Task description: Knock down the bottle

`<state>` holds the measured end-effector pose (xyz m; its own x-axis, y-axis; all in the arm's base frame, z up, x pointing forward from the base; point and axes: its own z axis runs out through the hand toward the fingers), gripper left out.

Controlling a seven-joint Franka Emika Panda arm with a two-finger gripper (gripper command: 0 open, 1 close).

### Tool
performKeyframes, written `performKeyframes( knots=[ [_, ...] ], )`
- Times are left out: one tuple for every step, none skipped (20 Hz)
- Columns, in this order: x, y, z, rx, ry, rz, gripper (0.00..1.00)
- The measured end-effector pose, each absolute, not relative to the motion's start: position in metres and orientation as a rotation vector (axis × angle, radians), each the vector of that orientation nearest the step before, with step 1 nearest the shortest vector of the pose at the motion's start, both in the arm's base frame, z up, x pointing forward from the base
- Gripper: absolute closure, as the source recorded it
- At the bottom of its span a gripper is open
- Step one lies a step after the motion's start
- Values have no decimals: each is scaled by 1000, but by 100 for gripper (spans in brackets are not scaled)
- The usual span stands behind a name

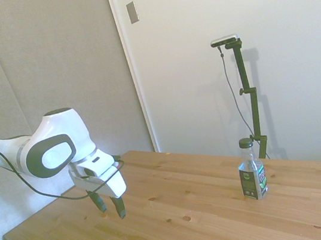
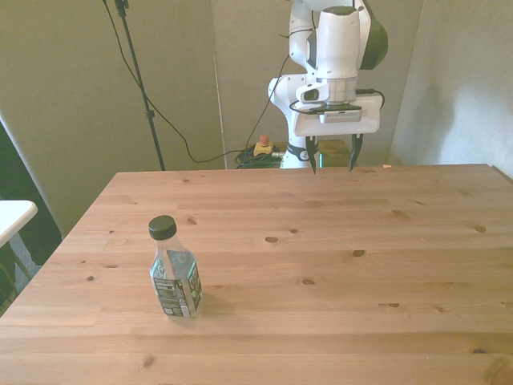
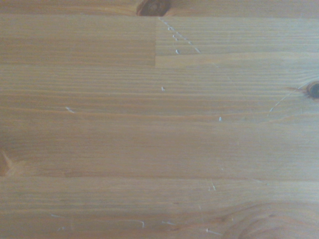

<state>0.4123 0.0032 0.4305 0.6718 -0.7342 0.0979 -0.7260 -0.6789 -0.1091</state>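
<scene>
The bottle [image 1: 252, 171] [image 2: 175, 272] stands upright on the wooden table [image 2: 321, 265]: small, clear plastic, dark green cap, dark label with green and white print. In the front view it is toward the front view's left, near the table's front edge. My gripper [image 1: 110, 205] [image 2: 333, 163] hangs open just above the table near its far edge, fingers pointing down, nothing between them. It is far from the bottle. The wrist view shows only bare wood [image 3: 159, 129].
A black stand with a cable [image 2: 138, 80] rises behind the table at the front view's left. A white surface edge [image 2: 12, 215] juts in at the front view's far left. A small red-topped object [image 2: 262, 147] sits on a raised surface behind the table.
</scene>
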Motion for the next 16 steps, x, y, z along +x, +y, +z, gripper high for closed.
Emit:
performKeyframes(
  knots=[
    [413, 3, 430, -2816, 1231, -206, 0],
    [413, 4, 430, -2819, 1229, -206, 0],
    [414, 2, 431, -2822, 1230, -211, 0],
    [417, -2, 434, -2821, 1236, -223, 0],
    [420, -8, 438, -2820, 1247, -241, 0],
    [425, -19, 443, -2814, 1268, -261, 0],
    [430, -30, 447, -2802, 1294, -275, 0],
    [436, -43, 452, -2791, 1320, -290, 0],
    [443, -58, 457, -2778, 1348, -304, 0],
    [452, -73, 462, -2765, 1373, -317, 0],
    [461, -89, 465, -2749, 1399, -323, 0],
    [471, -106, 469, -2732, 1427, -332, 0],
    [480, -121, 471, -2717, 1451, -339, 0],
    [490, -137, 475, -2703, 1474, -350, 0],
    [499, -151, 479, -2688, 1499, -365, 0],
    [510, -164, 483, -2673, 1523, -383, 0]
  ],
)
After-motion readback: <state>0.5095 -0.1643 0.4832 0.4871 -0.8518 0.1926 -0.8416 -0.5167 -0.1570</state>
